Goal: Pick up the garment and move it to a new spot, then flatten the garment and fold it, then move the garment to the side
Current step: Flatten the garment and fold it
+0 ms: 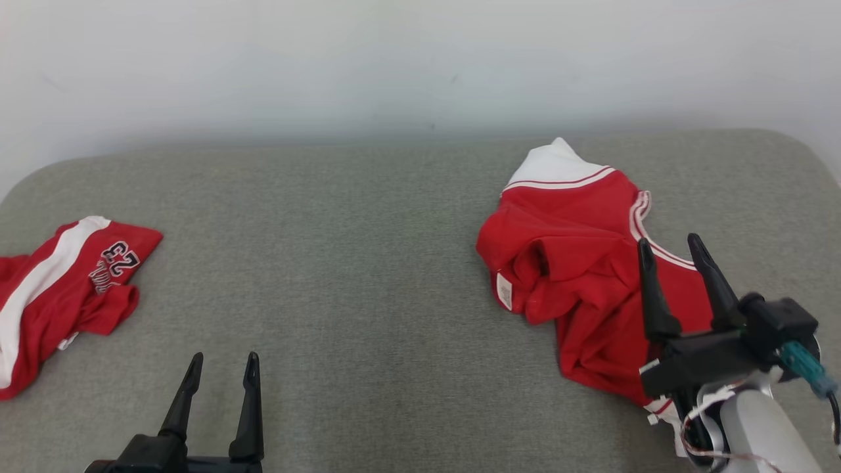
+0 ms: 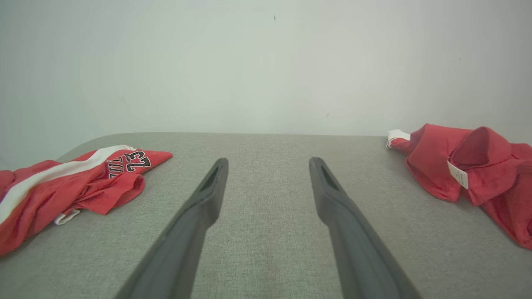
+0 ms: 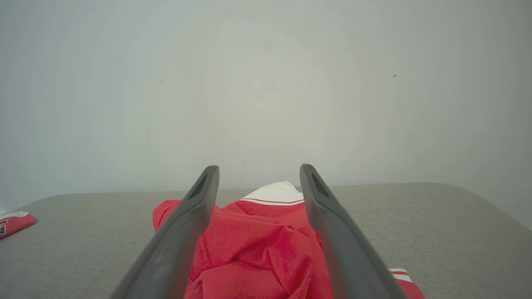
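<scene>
A crumpled red garment [image 1: 571, 263] with white trim lies on the right part of the grey table [image 1: 341, 263]. My right gripper [image 1: 671, 247] hovers over its right side, open, with nothing between its fingers. In the right wrist view the garment [image 3: 257, 253] spreads below and between the open fingers [image 3: 195, 216]. My left gripper [image 1: 222, 365] stands open near the front edge, left of centre, holding nothing. From the left wrist, the garment [image 2: 465, 166] sits at the right, clear of that gripper [image 2: 268, 164].
A second red garment [image 1: 59, 289] with a white stripe and the number 23 lies bunched at the table's left edge, also in the left wrist view [image 2: 75, 182]. A pale wall [image 1: 420, 66] rises behind the table's far edge.
</scene>
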